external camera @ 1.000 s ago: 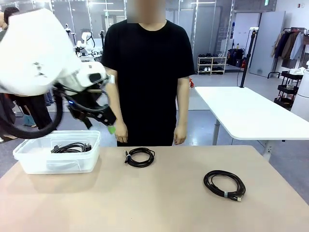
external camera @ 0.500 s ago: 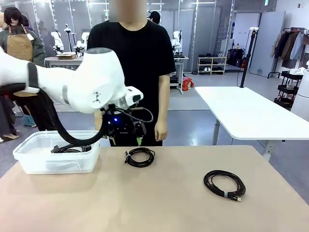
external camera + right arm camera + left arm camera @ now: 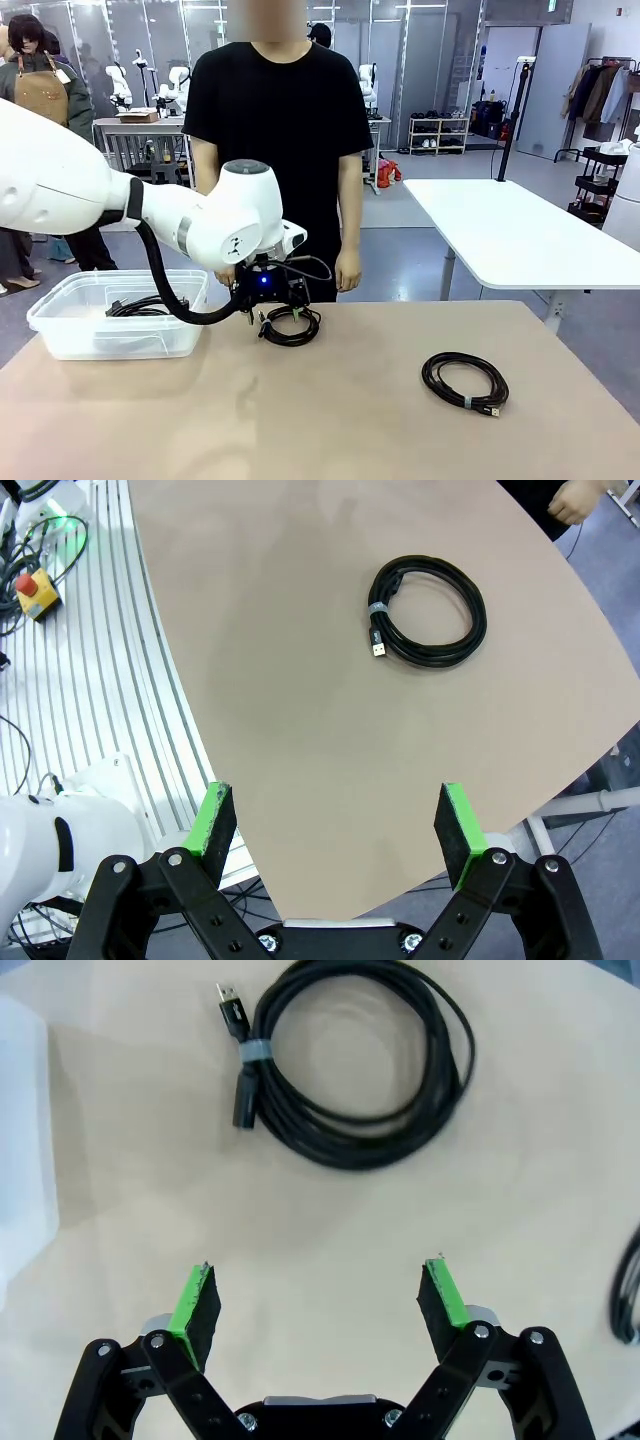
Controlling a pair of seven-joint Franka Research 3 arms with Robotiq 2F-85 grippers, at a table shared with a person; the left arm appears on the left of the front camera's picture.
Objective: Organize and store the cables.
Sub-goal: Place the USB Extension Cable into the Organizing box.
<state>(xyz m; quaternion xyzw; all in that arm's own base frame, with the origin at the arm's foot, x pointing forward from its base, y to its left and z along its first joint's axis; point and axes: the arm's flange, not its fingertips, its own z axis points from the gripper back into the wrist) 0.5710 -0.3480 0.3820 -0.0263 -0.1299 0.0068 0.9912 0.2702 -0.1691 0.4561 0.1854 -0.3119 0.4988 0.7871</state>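
Jaws spread wide on the left gripper (image 3: 320,1300), pinching nothing; likewise wide and empty on the right gripper (image 3: 340,820), high above the table (image 3: 330,430) and well away from the work; left one low over the tabletop, just beside the middle coil (image 3: 291,326), not touching it as far as the wrist view shows.

Judged partly done: at least one of the cables (image 3: 148,305) already lying in the clear bin (image 3: 100,340) at the robot's left; two left out on the table, the middle coil in front of the person (image 3: 280,150) and the right-hand coil (image 3: 464,381) well apart toward the robot's right; probably the approach to the middle coil in hand, with grasp, carry and drop into the bin to come, then the same again for the other.

Middle coil lying flat, slightly oval, long axis roughly across the table in the front view; plug ends (image 3: 228,995) gathered under a grey band (image 3: 255,1052) on the side nearest the bin, one plug pointing away from the gripper; right-hand coil also flat, long axis slanting from far-left to near-right, banded plug at its near-right end.
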